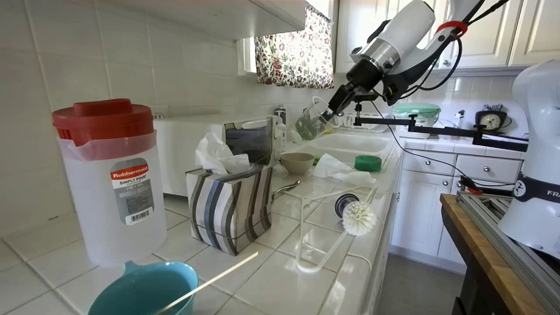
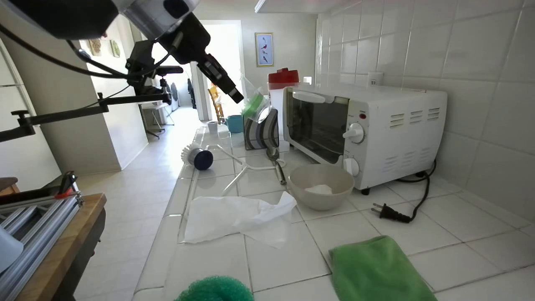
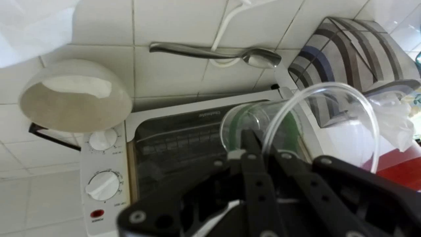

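- Held aloft above the tiled counter [image 1: 280, 249]: clear cup [image 1: 309, 126] with green showing at its sides, tilted and well apart from the tiles in both exterior views.
- Clenched on the cup's wall at the rim: black gripper [image 1: 327, 114], with the clear edge pinched between its tips in the wrist view.
- Seen through and beside the cup from the wrist: dark glass door of a white toaster oven [image 2: 372, 133], backed toward the tiled wall [image 2: 480, 83].
- Standing just beside the oven's control knobs [image 2: 354, 133]: beige bowl [image 2: 322, 202], with something white inside.
- Lying between the bowl and a striped tissue box [image 1: 229, 214]: metal spoon [image 3: 197, 52], across the curved end of a white hanger-like frame [image 1: 306, 267].
- Trailing from behind the oven: black power plug [image 2: 393, 214], loose on the tiles.
- Spread near the bowl: white paper towel [image 2: 240, 217], with a green scrubber [image 1: 368, 163] and a folded green cloth [image 2: 376, 267] also on the counter.
- Tipped on its side near the frame: bristled dish brush [image 1: 358, 218].
- Farther along the counter: red-lidded Rubbermaid pitcher [image 1: 109, 183] and turquoise cup [image 1: 144, 282], the latter with a thin stick [image 1: 206, 283] across its rim.
- In the background: floral curtain [image 1: 294, 54], black clock [image 1: 490, 120] and framed bird print [image 2: 264, 49].
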### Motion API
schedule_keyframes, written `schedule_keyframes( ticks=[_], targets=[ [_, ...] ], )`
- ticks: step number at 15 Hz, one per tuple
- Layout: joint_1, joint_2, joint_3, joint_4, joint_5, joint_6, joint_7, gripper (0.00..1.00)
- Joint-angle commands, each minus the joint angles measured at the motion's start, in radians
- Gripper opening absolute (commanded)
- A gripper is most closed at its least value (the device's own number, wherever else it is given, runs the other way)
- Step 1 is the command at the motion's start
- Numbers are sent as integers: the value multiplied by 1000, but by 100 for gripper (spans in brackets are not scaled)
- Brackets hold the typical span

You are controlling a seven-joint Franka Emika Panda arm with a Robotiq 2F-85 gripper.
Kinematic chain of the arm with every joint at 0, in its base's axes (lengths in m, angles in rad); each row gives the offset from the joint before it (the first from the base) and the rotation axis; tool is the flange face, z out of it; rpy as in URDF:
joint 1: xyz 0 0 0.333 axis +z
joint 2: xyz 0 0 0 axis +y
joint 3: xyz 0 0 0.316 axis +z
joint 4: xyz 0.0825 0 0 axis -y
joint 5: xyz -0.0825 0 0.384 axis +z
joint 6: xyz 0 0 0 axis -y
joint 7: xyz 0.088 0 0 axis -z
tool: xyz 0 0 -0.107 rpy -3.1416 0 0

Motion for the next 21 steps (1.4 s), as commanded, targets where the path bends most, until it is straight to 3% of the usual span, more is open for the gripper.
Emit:
schedule_keyframes(
  ticks=[1, 5, 6, 14, 15, 19, 21],
  targets=[
    [0, -7, -2, 0, 1, 0, 0, 4],
    [3, -11, -4, 0, 2, 0, 0, 4],
    [27, 15, -43, 9, 89, 145, -65, 1],
    [89, -45, -109, -28, 348, 152, -216, 1],
    [78, -63, -63, -13, 287, -13, -141, 4],
    [91, -68, -76, -23, 308, -13, -156, 4],
    [89, -104, -53, -30, 305, -154, -180, 1]
  ],
)
